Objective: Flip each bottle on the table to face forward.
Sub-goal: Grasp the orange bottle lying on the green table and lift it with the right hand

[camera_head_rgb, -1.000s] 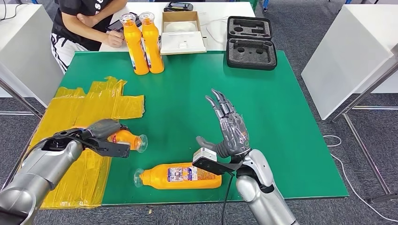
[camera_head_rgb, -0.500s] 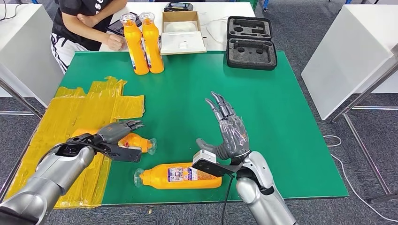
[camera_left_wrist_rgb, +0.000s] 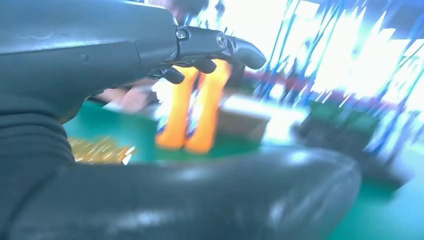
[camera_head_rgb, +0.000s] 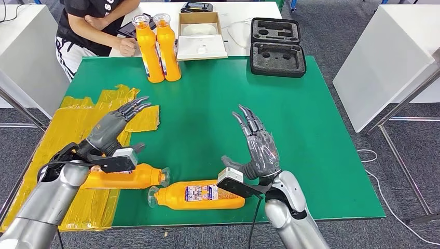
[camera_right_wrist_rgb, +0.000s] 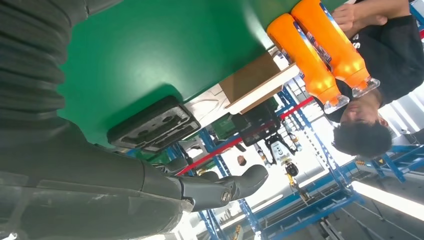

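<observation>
Bottles lying on the green table (camera_head_rgb: pixel 311 114), largest item first: the table carries two orange bottles on their sides near its front edge and two upright bottles (camera_head_rgb: pixel 157 46) at the far edge, next to a cardboard box (camera_head_rgb: pixel 201 35) and a black foam case (camera_head_rgb: pixel 277 46); a person (camera_head_rgb: pixel 96 23) sits behind the far-left corner. Yellow sheet (camera_head_rgb: pixel 78 124) covers the table's left part. Left lying bottle (camera_head_rgb: pixel 127 177) rests partly on this sheet, long axis roughly left to right, cap toward the centre; its base end is hidden under the left wrist, and its label cannot be made out. Right lying bottle (camera_head_rgb: pixel 200 196) lies parallel, just beside it, cap pointing left and printed label up, with its base end tucked beneath the right wrist. Left hand (camera_head_rgb: pixel 111 129) is raised above and beyond its bottle, fingers spread and holding nothing. Right hand (camera_head_rgb: pixel 258 148) likewise stands with fingers extended and apart, empty, its bottle lying toward the robot from the palm. Each hand is nearest its own bottle; the left wrist view is blurred
</observation>
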